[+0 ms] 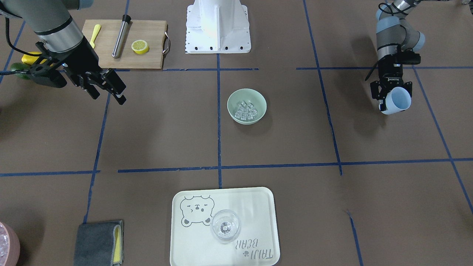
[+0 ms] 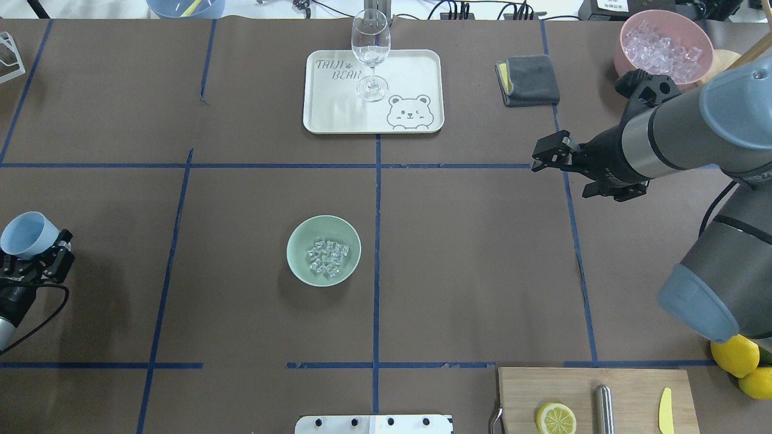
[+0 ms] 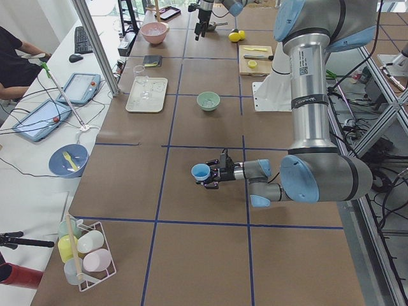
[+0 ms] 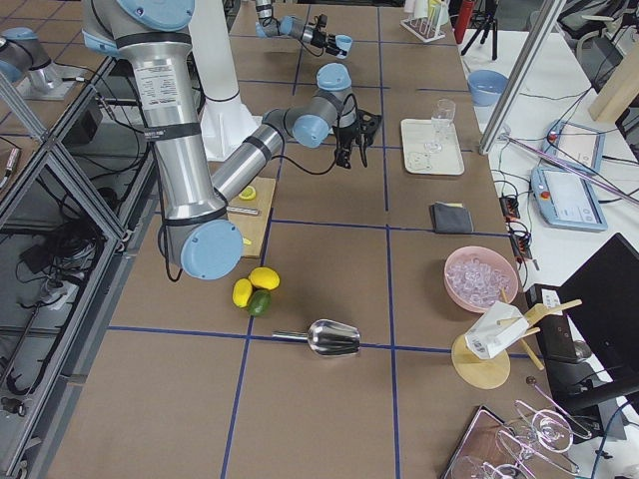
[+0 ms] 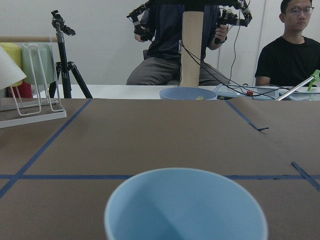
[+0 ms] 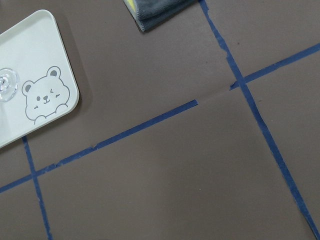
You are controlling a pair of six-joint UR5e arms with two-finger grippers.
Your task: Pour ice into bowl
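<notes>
The pale mint-green bowl [image 2: 295, 241] [image 1: 259, 98] stands near the table's middle. The ice [image 2: 327, 257] [image 1: 246, 109], several small clear cubes, lies inside it. My left gripper [image 2: 42, 250] [image 1: 391, 94] is far out at the table's left side. It is shut on a light blue cup [image 2: 24, 234] [image 1: 398, 100] that is tilted on its side. The cup looks empty in the left wrist view [image 5: 185, 207]. My right gripper [image 2: 546, 158] [image 1: 111, 88] hovers open and empty over the right half, well away from the bowl.
A cream tray [image 2: 410, 72] with a clear wine glass [image 2: 370, 54] is at the far middle. A grey cloth [image 2: 528, 79] and a pink tub of ice [image 2: 663, 45] are far right. A cutting board [image 2: 543, 386] with a lemon half and lemons [image 2: 742, 361] sit near right.
</notes>
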